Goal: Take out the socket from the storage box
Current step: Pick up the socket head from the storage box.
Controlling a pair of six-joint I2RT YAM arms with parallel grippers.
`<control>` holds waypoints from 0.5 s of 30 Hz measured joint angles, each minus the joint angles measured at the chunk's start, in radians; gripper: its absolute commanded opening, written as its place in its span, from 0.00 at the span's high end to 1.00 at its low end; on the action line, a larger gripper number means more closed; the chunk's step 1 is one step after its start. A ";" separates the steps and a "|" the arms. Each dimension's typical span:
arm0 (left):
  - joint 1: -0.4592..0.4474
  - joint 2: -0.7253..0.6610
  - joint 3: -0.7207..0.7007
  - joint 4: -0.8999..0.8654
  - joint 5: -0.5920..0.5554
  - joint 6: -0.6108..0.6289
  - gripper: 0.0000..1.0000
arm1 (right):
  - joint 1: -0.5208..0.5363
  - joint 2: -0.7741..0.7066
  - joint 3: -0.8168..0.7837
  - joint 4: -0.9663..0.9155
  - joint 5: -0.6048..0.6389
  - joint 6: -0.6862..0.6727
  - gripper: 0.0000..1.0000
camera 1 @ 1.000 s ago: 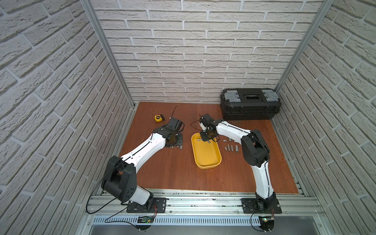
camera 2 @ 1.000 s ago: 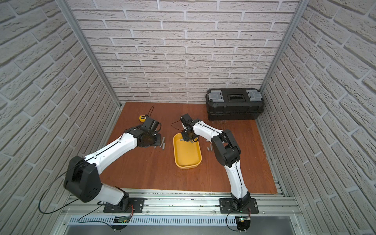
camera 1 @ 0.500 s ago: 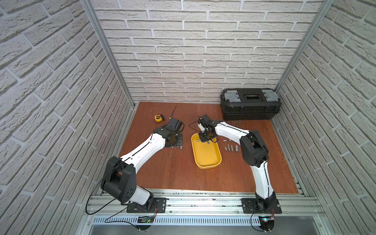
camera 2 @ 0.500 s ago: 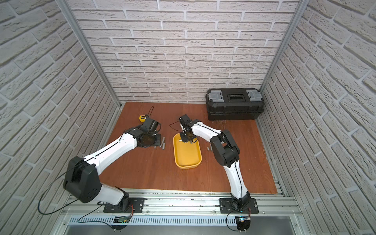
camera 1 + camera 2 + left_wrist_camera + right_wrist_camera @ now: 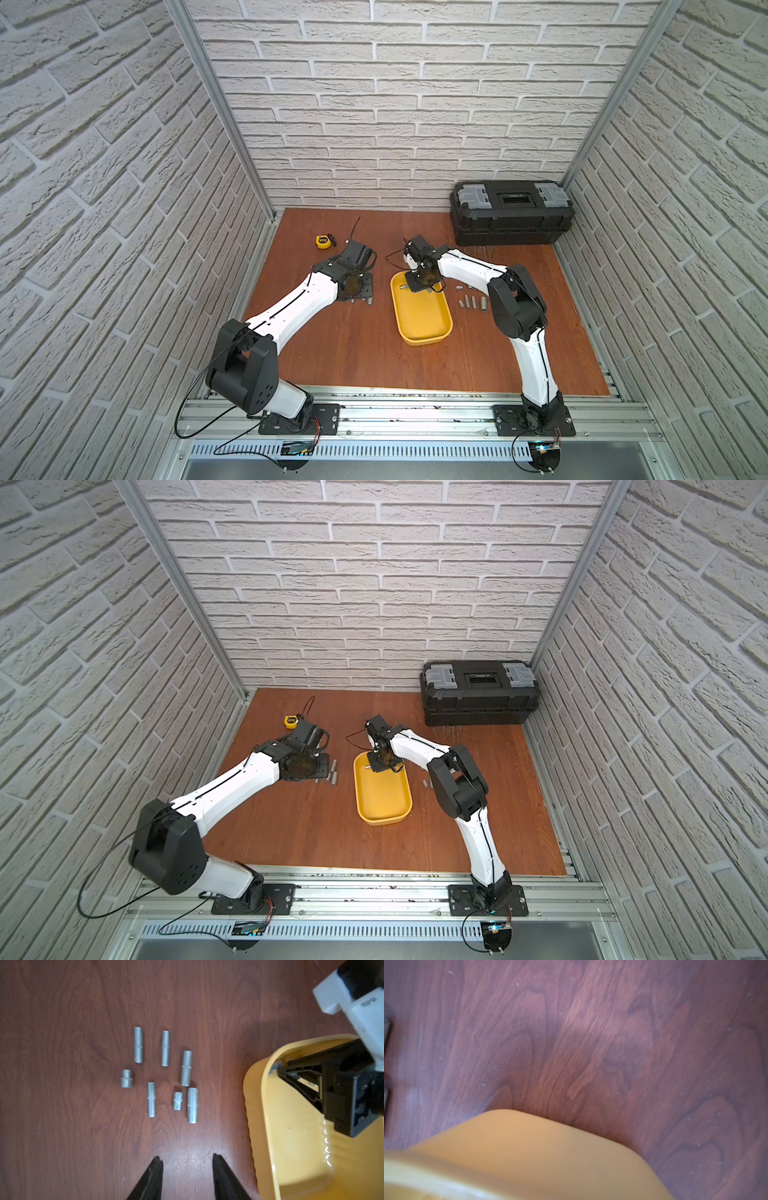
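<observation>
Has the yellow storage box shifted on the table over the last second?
No. In both top views the storage box sits where it did, at the same gap from the row of sockets lying on the table beside it.

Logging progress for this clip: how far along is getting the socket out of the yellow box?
Done: seven sockets lie on the table before the open left gripper, another row beside the storage box. In hand: the right gripper reaches inside at one of the visible sockets; grip unclear. Left: lifting it out.
</observation>
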 measured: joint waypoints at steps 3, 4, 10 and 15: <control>0.000 0.000 0.000 0.000 0.000 0.000 0.57 | 0.000 -0.003 -0.005 0.003 0.000 0.000 0.84; 0.000 0.000 0.000 0.000 0.000 0.000 0.57 | 0.000 -0.006 -0.007 0.003 0.000 0.000 0.84; 0.000 0.000 0.000 0.000 0.000 0.000 0.57 | 0.000 -0.053 -0.041 -0.016 0.002 0.000 0.85; 0.000 0.000 0.000 0.002 0.000 0.000 0.57 | -0.004 -0.175 -0.061 -0.031 0.021 0.000 0.86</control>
